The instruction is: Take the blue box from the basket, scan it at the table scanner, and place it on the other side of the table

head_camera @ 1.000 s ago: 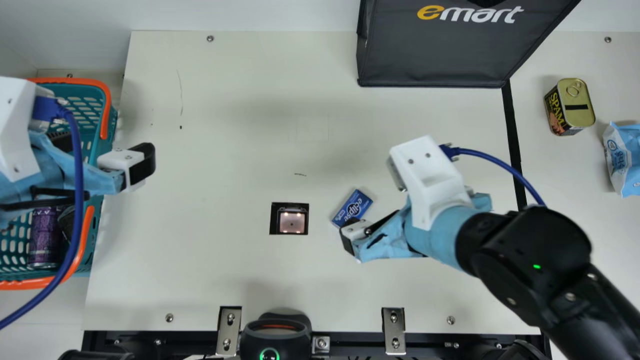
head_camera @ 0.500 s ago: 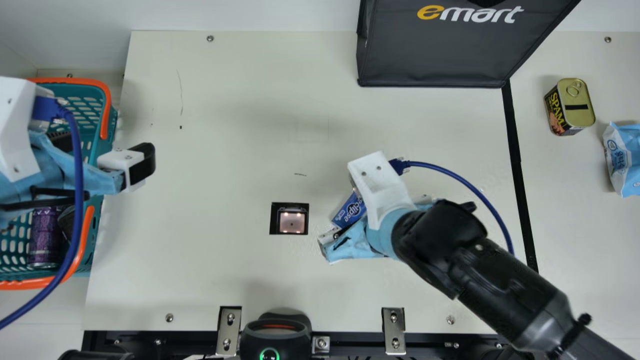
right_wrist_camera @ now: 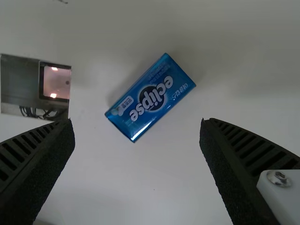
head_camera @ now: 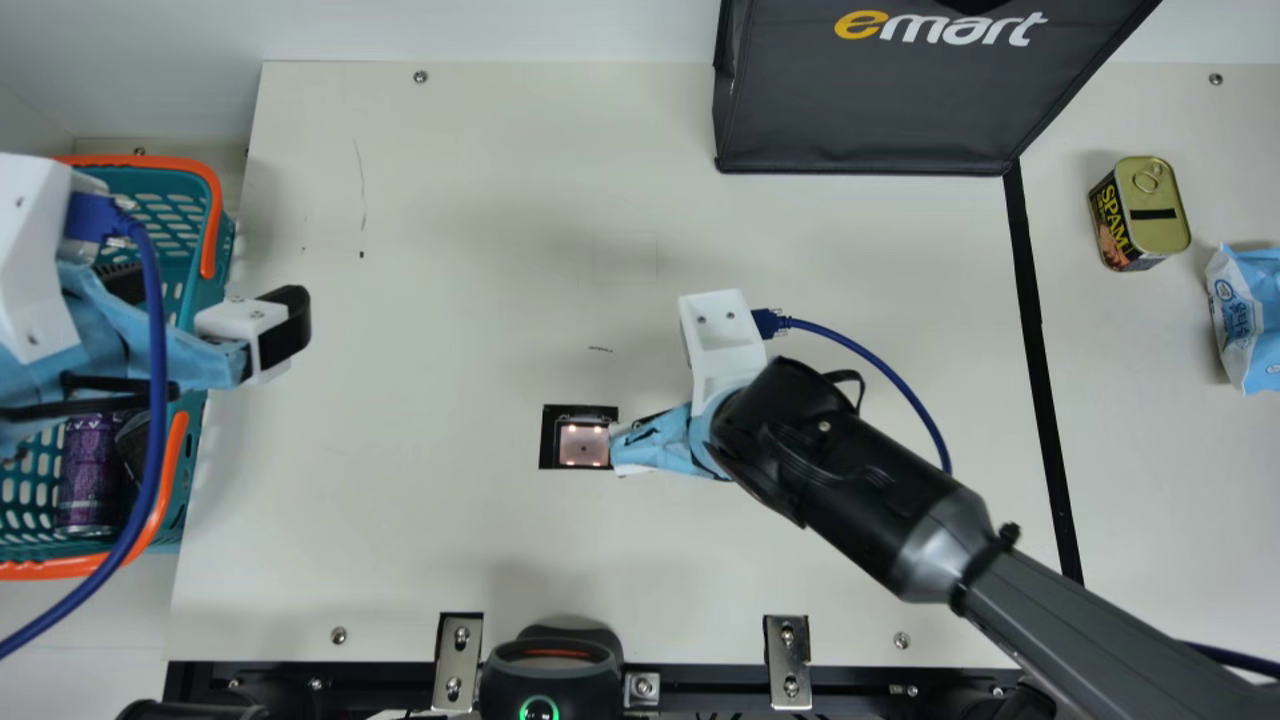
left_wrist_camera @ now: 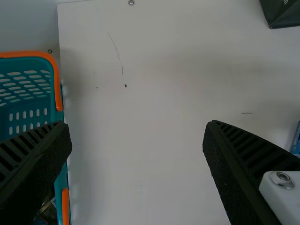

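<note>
The blue box (right_wrist_camera: pixel 150 97) lies flat on the table in the right wrist view, apart from the fingers; a sliver of blue (left_wrist_camera: pixel 296 140) shows at the left wrist view's edge. Over that spot hangs my right gripper (head_camera: pixel 655 445), just right of the table scanner (head_camera: pixel 583 442) and hiding the box in the main view. In its wrist view the right gripper (right_wrist_camera: pixel 137 136) is open, the scanner window (right_wrist_camera: pixel 57 82) off to one side. My left gripper (head_camera: pixel 270 335) stands over the right side of the teal basket (head_camera: pixel 205 200); in its wrist view this gripper (left_wrist_camera: pixel 137 136) is open and empty.
A dark bag (head_camera: pixel 860 110) stands at the back. Past the black line are a yellow-topped can (head_camera: pixel 1155 210) and a light-blue pouch (head_camera: pixel 1245 315). The basket holds a purple can (head_camera: pixel 92 470). A black device (head_camera: pixel 550 675) sits at the front edge.
My right gripper has swung leftward from beside the blue box to over it, up to the scanner's right edge; the box is now covered in the main view. The left arm has kept still.
</note>
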Robot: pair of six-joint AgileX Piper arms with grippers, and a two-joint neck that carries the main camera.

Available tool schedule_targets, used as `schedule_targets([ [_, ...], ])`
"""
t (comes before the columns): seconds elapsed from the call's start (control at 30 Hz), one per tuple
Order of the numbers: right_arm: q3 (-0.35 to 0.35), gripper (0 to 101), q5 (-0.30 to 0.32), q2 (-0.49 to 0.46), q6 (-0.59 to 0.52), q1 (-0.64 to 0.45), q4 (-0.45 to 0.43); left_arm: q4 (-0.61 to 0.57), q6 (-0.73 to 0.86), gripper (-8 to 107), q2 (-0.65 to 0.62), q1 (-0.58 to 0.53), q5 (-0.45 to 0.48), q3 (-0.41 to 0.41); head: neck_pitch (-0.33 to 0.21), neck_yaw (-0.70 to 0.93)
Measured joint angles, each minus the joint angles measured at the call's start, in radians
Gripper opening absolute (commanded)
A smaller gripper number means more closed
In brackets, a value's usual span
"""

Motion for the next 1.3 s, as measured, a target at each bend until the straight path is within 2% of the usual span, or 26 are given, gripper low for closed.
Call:
schedule_targets([
  [0.23,-0.02,95,0.003,0.079,0.16,0.001,-0.023,0.0,0.0,90,0.0,0.0,0.0,0.0,0.0,0.0],
  [0.5,-0.016,95,-0.024,0.128,0.316,0.0,-0.023,0.0,0.0,90,0.0,0.0,0.0,0.0,0.0,0.0],
  [0.9,-0.006,95,-0.043,0.157,0.436,-0.013,-0.042,0.0,0.0,90,0.0,0.0,0.0,0.0,0.0,-0.002],
  [1.3,-0.003,15,-0.052,0.171,0.447,-0.019,-0.045,0.0,0.0,90,0.0,0.0,0.0,0.0,0.0,0.0],
])
